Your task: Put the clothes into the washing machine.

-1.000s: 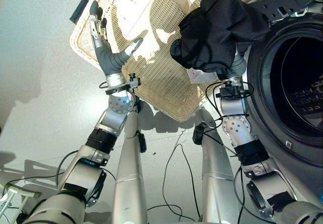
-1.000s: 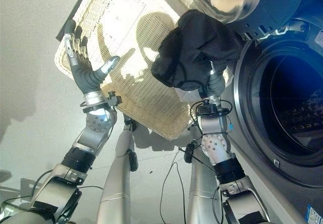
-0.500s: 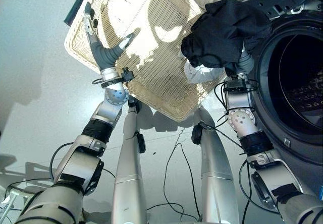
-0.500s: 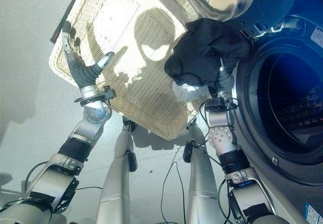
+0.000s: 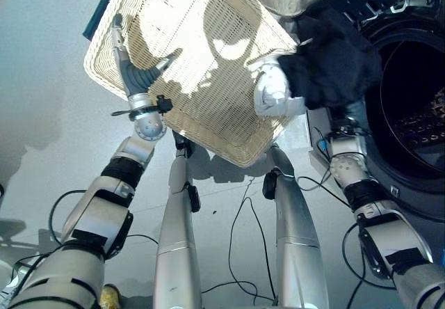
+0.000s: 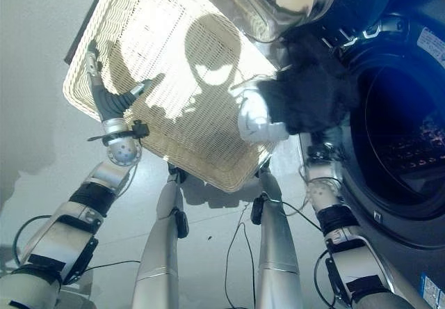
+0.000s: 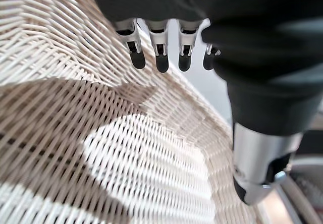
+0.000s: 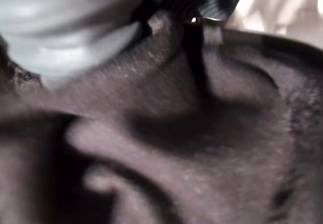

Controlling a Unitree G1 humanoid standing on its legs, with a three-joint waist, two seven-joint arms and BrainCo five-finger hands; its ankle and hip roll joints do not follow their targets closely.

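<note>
We carry a bundle of black clothes (image 5: 332, 62) on our right arm at the rim of the washing machine (image 5: 410, 107) opening, not yet inside, with a white piece (image 5: 271, 92) over the wicker basket (image 5: 201, 51). Our right hand grips the black cloth; our left hand (image 5: 135, 72) hangs released over the basket.

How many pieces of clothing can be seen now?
2. A black garment is on the right arm, at the washing machine opening. A white one is beside it, over the basket edge. More may be hidden.
</note>
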